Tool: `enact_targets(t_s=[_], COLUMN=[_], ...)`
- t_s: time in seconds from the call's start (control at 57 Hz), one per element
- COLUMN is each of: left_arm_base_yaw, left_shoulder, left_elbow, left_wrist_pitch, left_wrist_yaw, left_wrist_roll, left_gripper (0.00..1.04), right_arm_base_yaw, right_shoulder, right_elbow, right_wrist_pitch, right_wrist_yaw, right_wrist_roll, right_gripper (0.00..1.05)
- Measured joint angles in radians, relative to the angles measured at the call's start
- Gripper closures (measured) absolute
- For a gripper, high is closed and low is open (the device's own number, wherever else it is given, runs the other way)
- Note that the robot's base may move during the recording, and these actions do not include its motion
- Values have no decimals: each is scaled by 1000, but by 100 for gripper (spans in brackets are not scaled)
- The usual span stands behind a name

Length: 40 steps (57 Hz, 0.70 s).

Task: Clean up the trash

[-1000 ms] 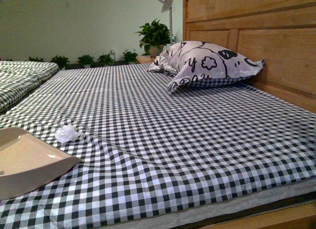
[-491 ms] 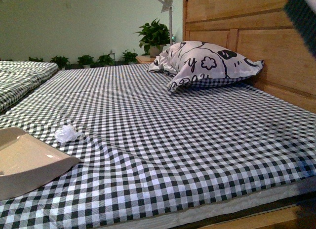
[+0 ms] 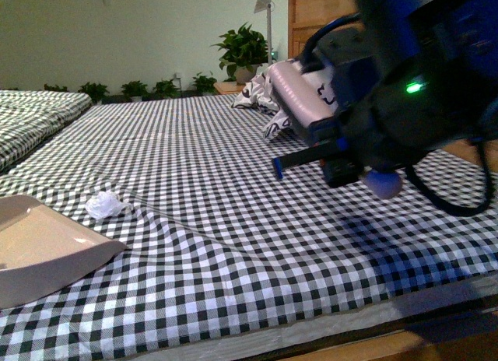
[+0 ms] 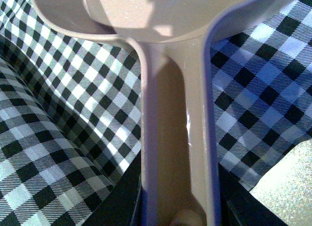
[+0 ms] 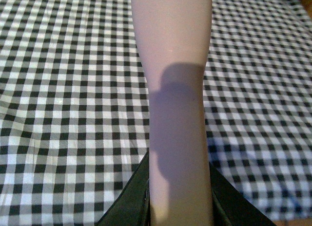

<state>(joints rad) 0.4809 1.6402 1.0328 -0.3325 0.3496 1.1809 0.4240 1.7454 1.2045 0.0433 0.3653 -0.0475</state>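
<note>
The trash (image 3: 105,205), a small crumpled white wad, lies on the checked bedsheet at the left, just beyond the lip of the beige-pink dustpan (image 3: 47,248). My left gripper (image 4: 178,214) is shut on the dustpan's handle (image 4: 170,138), and the pan rests on the sheet. My right arm (image 3: 405,89) fills the upper right of the front view, above the bed and well right of the wad. The right gripper (image 5: 180,209) is shut on the brush's pale pinkish handle (image 5: 175,89), which also shows in the front view (image 3: 299,92). The bristles are out of sight.
A printed pillow (image 3: 253,96) lies mostly hidden behind my right arm, against the wooden headboard (image 3: 311,11). Potted plants (image 3: 243,54) line the far wall. A second checked bed (image 3: 35,120) stands at the left. The bed's front edge (image 3: 311,338) runs along the bottom.
My right arm has swung in from the right with the brush and now covers the pillow and headboard. The dustpan and the wad have stayed where they were.
</note>
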Motion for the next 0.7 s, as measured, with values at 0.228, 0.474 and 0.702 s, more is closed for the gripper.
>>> enact_targets(t_s=[0.228,0.474,0.702], left_arm_base_yaw=[0,0,0], left_shoulder=[0,0,0], left_elbow=[0,0,0], left_wrist_pitch=[0,0,0], left_wrist_yaw=[0,0,0], left_wrist_roll=[0,0,0], left_gripper=[78,78,78], right_arm_base_yaw=[39,84,140], right_shoulder=[274,423,526], right_elbow=[326,570,694], right_wrist_pitch=[-93,-167,-274], right_wrist_yaw=[-19,-13,-11], right_wrist_roll=[-56,-60,-65], right_gripper=[85,85,85])
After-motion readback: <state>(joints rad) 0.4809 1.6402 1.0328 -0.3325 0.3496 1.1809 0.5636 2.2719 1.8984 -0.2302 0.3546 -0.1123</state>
